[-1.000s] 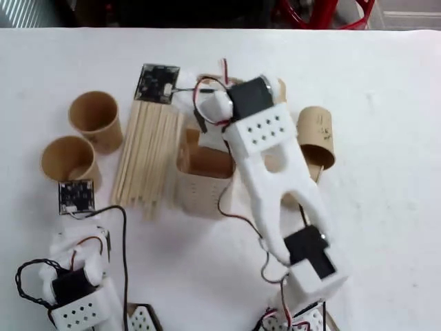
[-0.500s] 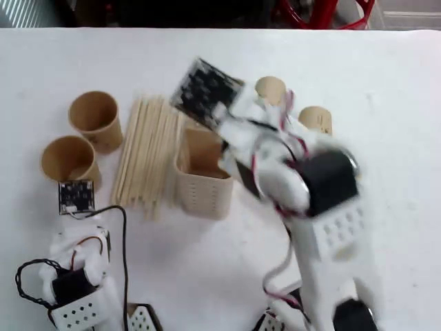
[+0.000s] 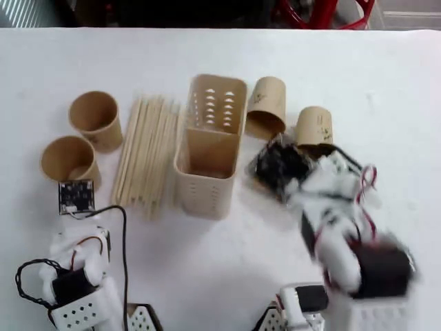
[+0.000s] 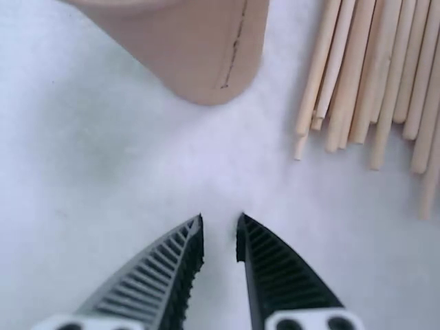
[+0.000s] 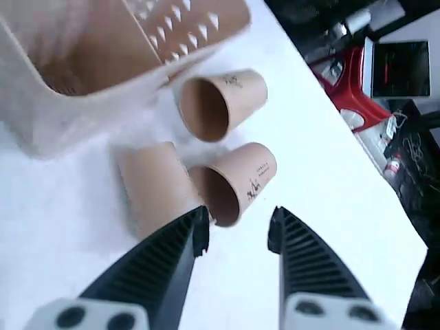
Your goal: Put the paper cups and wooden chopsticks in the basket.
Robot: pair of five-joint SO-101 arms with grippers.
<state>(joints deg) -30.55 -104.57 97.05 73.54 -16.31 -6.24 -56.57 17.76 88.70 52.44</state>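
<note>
The perforated beige basket (image 3: pixel 210 145) stands mid-table. Left of it lies a bundle of wooden chopsticks (image 3: pixel 148 155), and further left two paper cups (image 3: pixel 95 118) (image 3: pixel 67 160) stand upright. Three more cups (image 3: pixel 267 107) (image 3: pixel 315 126) lie on their sides right of the basket. My right gripper (image 5: pixel 238 227) hangs open and empty just above one lying cup (image 5: pixel 237 182), with another beside it. My left gripper (image 4: pixel 220 227) rests low over bare table, its jaws nearly together and empty, short of a cup (image 4: pixel 179 41) and the chopstick ends (image 4: pixel 371 75).
The right arm (image 3: pixel 337 227) is a blur at the front right of the table (image 3: pixel 386 83). The left arm (image 3: pixel 72 276) sits at the front left with its cable looped beside it. Red and dark equipment (image 5: pixel 385 75) lies beyond the table's far edge.
The right arm has swung back from over the chopsticks and basket to the front right, near the lying cups. The basket now shows in full. The left arm has kept still.
</note>
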